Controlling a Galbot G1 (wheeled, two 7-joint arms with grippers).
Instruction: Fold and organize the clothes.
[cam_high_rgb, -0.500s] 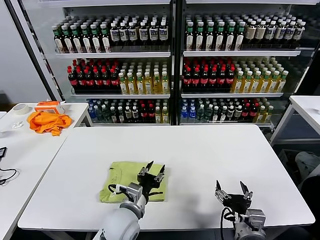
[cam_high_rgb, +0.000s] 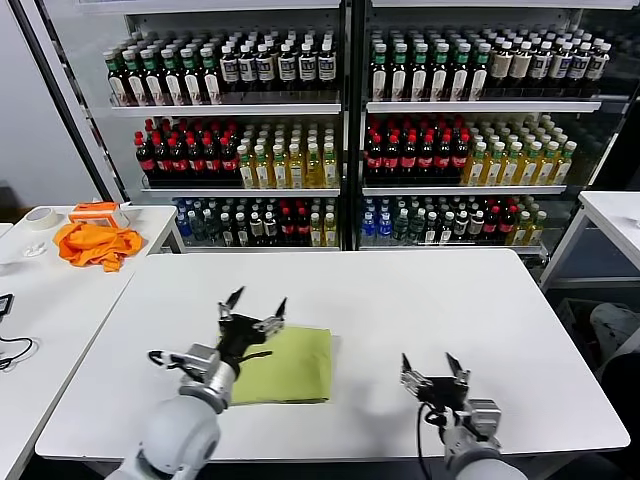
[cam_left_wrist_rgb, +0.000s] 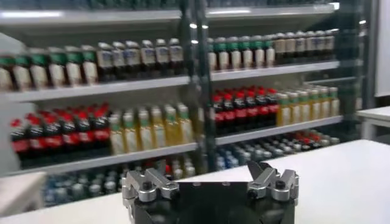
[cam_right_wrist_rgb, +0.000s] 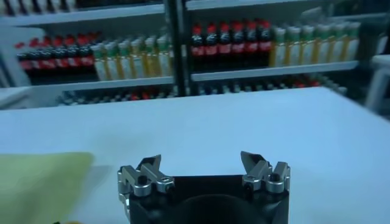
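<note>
Backdrop: stocked drink shelves (cam_high_rgb: 340, 130) behind white worktop (cam_high_rgb: 420, 300).
T-shirt (cam_high_rgb: 290, 365): folded flat, near-left; soft, light; pinch an edge.
Left end effector (cam_high_rgb: 252, 310): spread, empty, above shirt's left edge.
Right end effector (cam_high_rgb: 432, 372): spread, empty, near-right.

The lime T-shirt (cam_high_rgb: 288, 364) lay flat on the white table (cam_high_rgb: 420, 300), folded into a plain smooth rectangle with no neckline showing. It sat near the table's front edge, left of centre. Its left part was hidden behind the left gripper (cam_high_rgb: 253, 309), whose fingers were spread apart above it
</note>
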